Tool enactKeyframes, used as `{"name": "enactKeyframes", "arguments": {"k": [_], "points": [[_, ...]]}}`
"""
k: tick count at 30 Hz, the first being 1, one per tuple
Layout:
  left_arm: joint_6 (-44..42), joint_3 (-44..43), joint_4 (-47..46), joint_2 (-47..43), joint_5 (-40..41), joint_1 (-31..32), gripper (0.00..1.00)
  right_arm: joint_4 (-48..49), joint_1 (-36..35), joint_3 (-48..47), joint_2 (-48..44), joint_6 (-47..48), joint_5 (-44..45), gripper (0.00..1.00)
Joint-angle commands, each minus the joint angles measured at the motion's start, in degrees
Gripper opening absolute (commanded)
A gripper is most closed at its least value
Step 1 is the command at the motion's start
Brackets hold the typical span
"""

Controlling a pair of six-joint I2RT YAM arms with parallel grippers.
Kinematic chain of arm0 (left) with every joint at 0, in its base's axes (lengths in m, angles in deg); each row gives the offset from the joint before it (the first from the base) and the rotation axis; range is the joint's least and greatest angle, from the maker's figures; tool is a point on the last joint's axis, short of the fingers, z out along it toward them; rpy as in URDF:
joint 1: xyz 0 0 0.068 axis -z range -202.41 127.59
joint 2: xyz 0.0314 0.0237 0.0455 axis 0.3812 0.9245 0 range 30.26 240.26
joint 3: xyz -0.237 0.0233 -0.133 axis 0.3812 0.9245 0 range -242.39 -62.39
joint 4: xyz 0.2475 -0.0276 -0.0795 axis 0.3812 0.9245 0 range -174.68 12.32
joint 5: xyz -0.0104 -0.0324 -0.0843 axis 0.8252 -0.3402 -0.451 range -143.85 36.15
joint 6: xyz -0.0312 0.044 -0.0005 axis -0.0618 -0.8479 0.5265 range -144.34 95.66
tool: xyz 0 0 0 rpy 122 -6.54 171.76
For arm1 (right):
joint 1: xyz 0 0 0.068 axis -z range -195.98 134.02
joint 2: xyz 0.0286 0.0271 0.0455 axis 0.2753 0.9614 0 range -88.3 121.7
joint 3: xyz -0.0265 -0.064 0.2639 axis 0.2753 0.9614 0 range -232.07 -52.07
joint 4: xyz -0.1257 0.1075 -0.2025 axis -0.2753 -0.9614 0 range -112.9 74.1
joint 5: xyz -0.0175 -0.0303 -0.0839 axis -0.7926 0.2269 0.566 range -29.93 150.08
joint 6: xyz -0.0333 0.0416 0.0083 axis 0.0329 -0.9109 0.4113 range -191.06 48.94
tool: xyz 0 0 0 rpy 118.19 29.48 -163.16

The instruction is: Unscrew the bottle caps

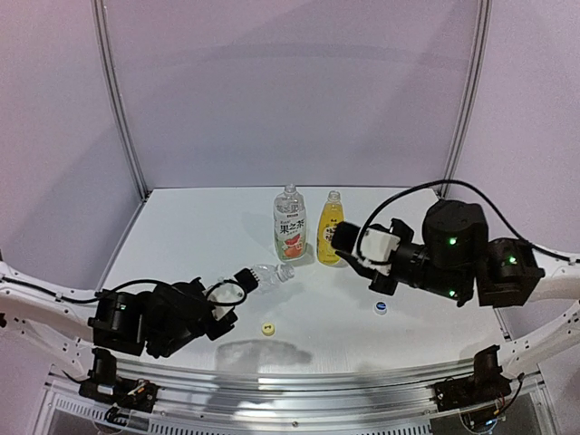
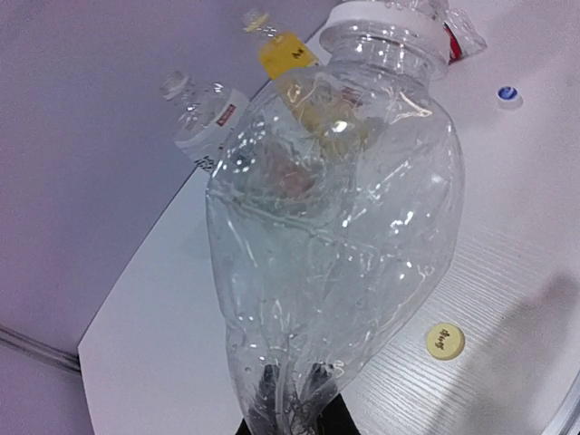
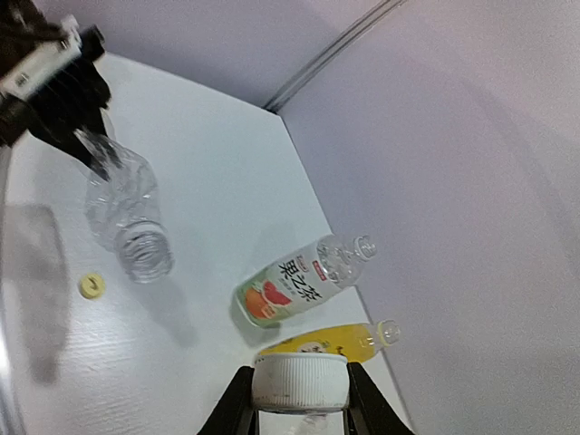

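My left gripper [image 1: 241, 275] [image 2: 290, 385] is shut on the base of a clear plain bottle [image 1: 265, 275] [image 2: 335, 208] [image 3: 127, 217], which it holds tilted above the table with the neck pointing right. My right gripper [image 1: 344, 239] [image 3: 299, 391] is shut on a white ribbed cap [image 3: 299, 379], apart from that bottle's neck. A yellow cap [image 1: 267, 328] [image 2: 444, 341] [image 3: 91, 286] and a blue-and-white cap [image 1: 381, 308] [image 2: 508, 93] lie on the table. The fruit-label bottle [image 1: 289, 225] [image 3: 290, 285] and the yellow bottle [image 1: 331, 229] [image 3: 331, 341] stand at the back with open necks.
The white table [image 1: 181, 245] has grey walls behind and at both sides, and a metal rail along its near edge. A bit of crumpled clear plastic with red [image 2: 458, 36] shows at the top of the left wrist view.
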Motion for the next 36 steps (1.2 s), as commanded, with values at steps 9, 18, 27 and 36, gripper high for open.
{"name": "enactKeyframes", "arguments": {"k": [9, 18, 27, 36], "points": [[3.18, 10.39, -10.72, -20.74, 1.62, -1.7, 0.0, -31.43, 4.14, -11.6, 5.69, -36.8, -7.69, 0.12], [1.15, 10.48, -11.73, -21.64, 2.84, -0.48, 0.0, -54.19, 13.64, -21.63, 31.86, -43.5, -15.72, 0.12], [0.12, 10.26, -12.11, -21.23, 3.71, 0.96, 0.0, -61.0, 15.85, -23.82, 50.29, -39.64, -24.86, 0.13], [0.09, 10.39, -11.93, -22.52, 3.63, 1.46, 0.0, -56.98, 16.51, -22.93, 51.92, -36.69, -28.33, 0.56]]}}
